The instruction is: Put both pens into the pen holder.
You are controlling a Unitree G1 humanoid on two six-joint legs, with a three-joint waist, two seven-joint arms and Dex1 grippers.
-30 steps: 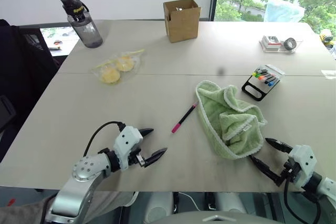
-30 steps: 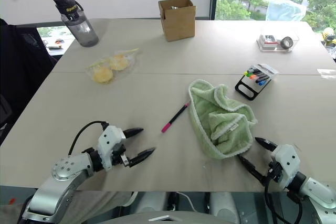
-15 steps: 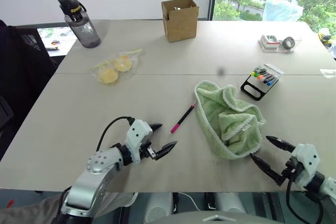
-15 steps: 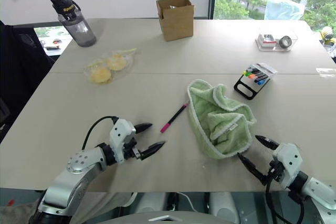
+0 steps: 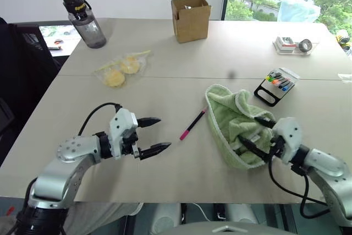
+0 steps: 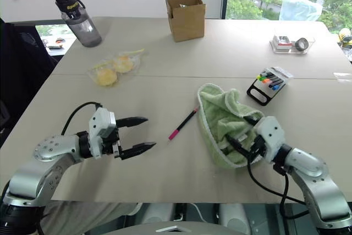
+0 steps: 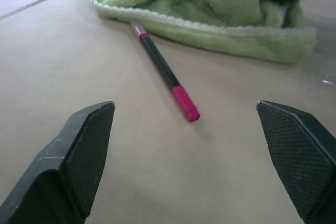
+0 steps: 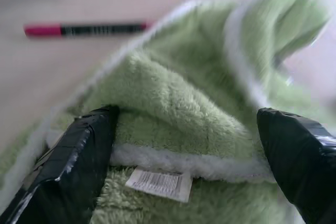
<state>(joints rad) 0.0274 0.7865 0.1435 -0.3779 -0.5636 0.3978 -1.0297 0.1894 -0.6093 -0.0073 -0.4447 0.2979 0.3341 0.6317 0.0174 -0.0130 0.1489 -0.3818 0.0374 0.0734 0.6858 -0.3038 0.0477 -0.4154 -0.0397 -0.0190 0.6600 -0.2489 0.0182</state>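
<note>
We see our left gripper [image 5: 153,134] spread wide, the pink pen [image 5: 192,124] at its two o'clock, our right gripper [image 6: 238,131] wide over the green towel [image 5: 236,122], empty.

Pen [image 5: 192,124]: black barrel, magenta cap and end. Towel [image 5: 240,125]: light green, white trim, white barcode tag. Holder [image 5: 268,94]: black, with orange, green, blue markers [image 5: 278,80] inside. Box [image 5: 190,20]: brown. Bottle [image 5: 83,21]: smoky grey, black lid. Table [image 5: 165,53]: beige. Gripper fingers [image 7: 86,145]: black, cross-hatched pads.
</note>
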